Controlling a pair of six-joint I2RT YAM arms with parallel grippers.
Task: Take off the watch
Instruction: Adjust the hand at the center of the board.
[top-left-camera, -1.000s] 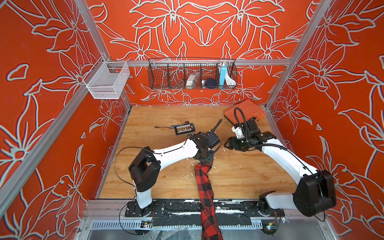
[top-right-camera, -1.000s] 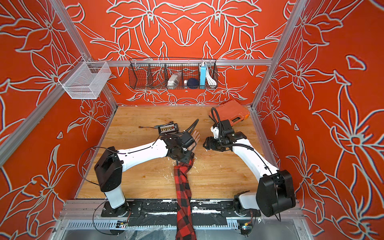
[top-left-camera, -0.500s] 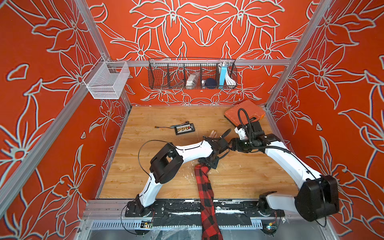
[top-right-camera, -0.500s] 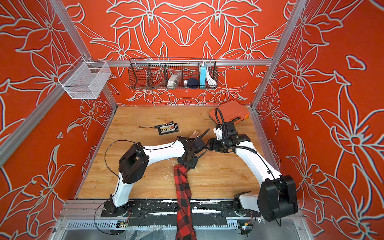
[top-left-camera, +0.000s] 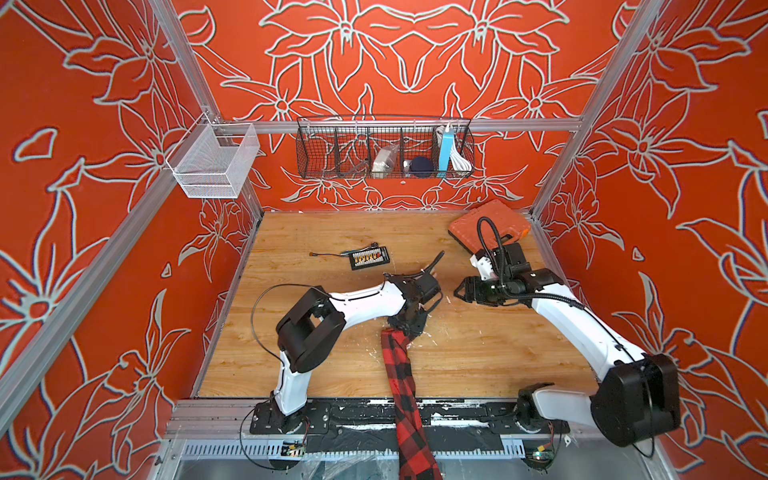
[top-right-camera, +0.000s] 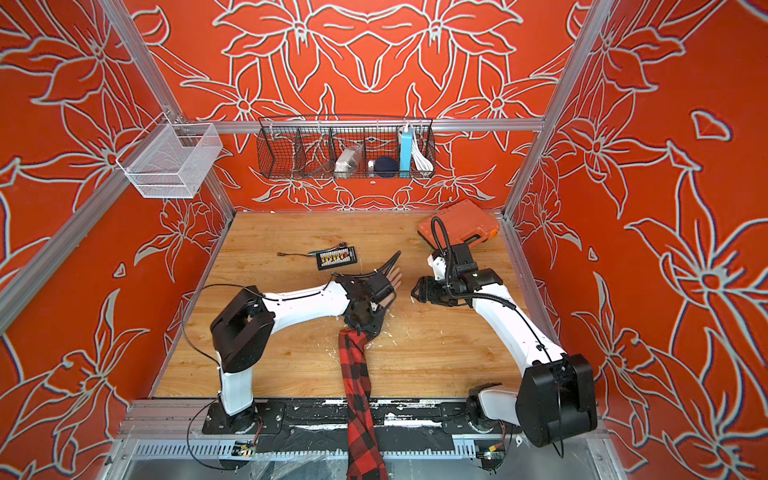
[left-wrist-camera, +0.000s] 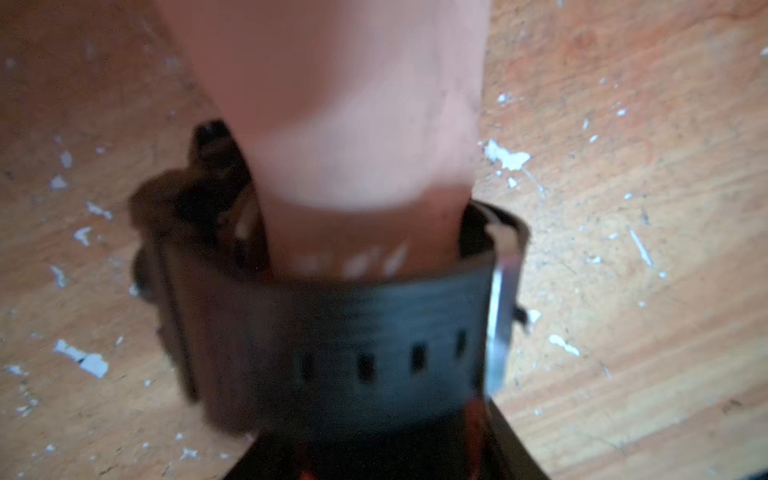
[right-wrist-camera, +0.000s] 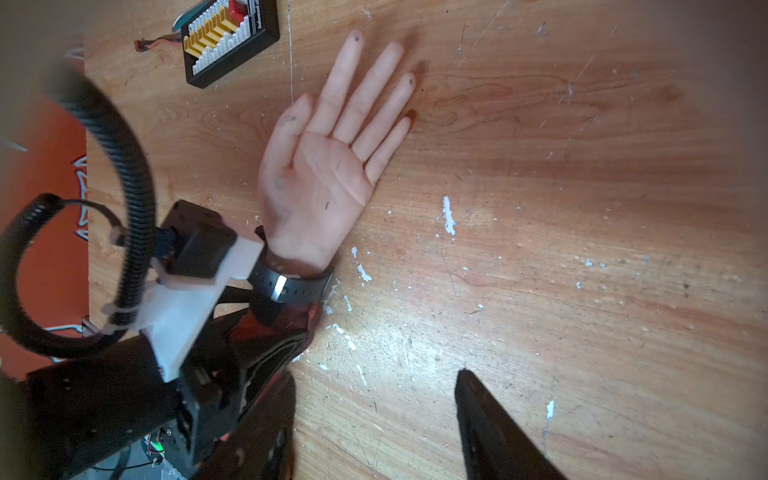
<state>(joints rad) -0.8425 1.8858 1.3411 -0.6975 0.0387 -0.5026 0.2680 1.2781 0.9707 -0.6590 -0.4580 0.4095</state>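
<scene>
The left gripper (top-left-camera: 409, 326) stands directly over the wrist and closes the way from above to the watch (right-wrist-camera: 295, 286). The plaid sleeve (top-left-camera: 401, 374) blocks the near side. Beside the hand (right-wrist-camera: 320, 166), toward the right gripper (right-wrist-camera: 374, 374), the wooden table (top-left-camera: 478, 353) is bare and passable. The black board (top-left-camera: 369, 257) lies beyond the thumb, apart. The orange case (top-left-camera: 488, 224) fills the far right corner.

Watch (left-wrist-camera: 365, 357) blurred in left wrist view: strap readable, case not discernible. In both top views, left gripper (top-left-camera: 406, 326) covers watch; jaw state unreadable. Plaid sleeve (top-left-camera: 401, 374) cut off by lower edge of both top views. Right gripper (right-wrist-camera: 374, 376): 2 fingers (right-wrist-camera: 498, 436) cropped at picture edge in right wrist view. Wire basket (top-left-camera: 316, 145): contents too small to identify.
</scene>
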